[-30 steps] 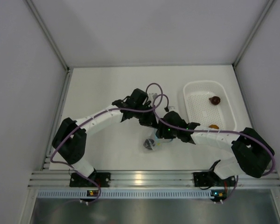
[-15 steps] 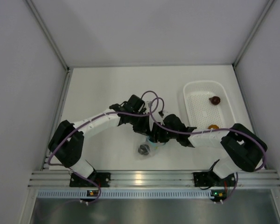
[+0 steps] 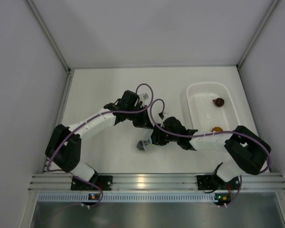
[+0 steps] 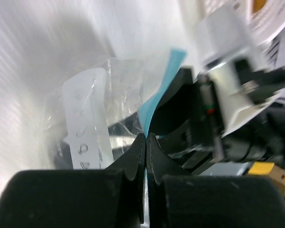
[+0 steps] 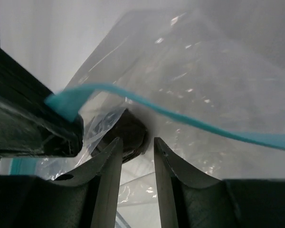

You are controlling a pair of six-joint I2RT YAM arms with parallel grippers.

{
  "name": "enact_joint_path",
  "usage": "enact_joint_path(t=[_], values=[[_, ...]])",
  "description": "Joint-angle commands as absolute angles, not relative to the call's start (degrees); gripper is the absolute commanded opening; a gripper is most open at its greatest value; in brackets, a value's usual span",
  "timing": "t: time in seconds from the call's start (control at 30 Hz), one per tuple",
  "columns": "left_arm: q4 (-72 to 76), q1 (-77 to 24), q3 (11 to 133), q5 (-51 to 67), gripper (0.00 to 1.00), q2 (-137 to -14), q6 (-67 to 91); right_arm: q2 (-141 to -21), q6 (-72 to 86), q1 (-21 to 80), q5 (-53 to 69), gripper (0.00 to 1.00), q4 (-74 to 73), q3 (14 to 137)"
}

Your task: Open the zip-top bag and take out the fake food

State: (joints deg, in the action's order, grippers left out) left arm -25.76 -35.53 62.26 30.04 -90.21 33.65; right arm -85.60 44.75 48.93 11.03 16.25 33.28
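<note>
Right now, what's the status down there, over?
Left hand shut on blue strip of zip-top bag. Right hand open, tips at dark fake food piece. Two pieces in white basket. Nothing blocking.

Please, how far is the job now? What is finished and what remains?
Done: the bag is open, and the maroon piece and orange piece lie in the basket. In hand: the left gripper pinches the bag at its blue strip, while the right gripper reaches inside, jaws apart at the dark piece. Left: grip that last piece and take it out.
</note>
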Motion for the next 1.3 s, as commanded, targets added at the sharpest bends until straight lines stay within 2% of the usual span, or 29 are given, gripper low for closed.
enact_joint_path(t=[0.0,0.17,0.4,0.53,0.63,0.73,0.9,1.27], values=[[-11.0,-35.0,61.0,25.8,0.0,-83.2,39.4,-83.8,46.2,51.1,6.3,0.33,13.9,38.5],[-6.1,-35.2,59.2,19.6,0.0,-75.0,45.7,-84.3,44.9,51.2,-5.4,0.31,2.6,42.5],[-3.6,-35.2,56.3,15.4,0.0,-65.2,43.7,-84.8,37.7,50.5,-26.3,0.33,-16.3,53.6],[3.8,-35.2,48.7,14.9,0.0,-60.8,41.8,-86.0,35.1,50.5,-42.1,0.33,-25.6,59.9],[9.2,-35.2,41.4,13.2,0.0,-58.8,41.4,-87.2,33.7,50.5,-46.0,0.33,-27.3,61.8],[18.3,-36.1,30.0,11.3,0.0,-57.2,41.6,-87.5,31.8,50.5,-44.4,0.33,-23.6,60.3],[27.7,-40.9,22.9,4.2,0.0,-57.4,39.1,-87.7,31.9,50.5,-38.2,0.34,-19.3,55.6],[28.5,-47.9,21.5,-3.5,0.0,-60.7,37.4,-86.2,34.7,50.7,-25.8,0.42,-13.8,49.6]])
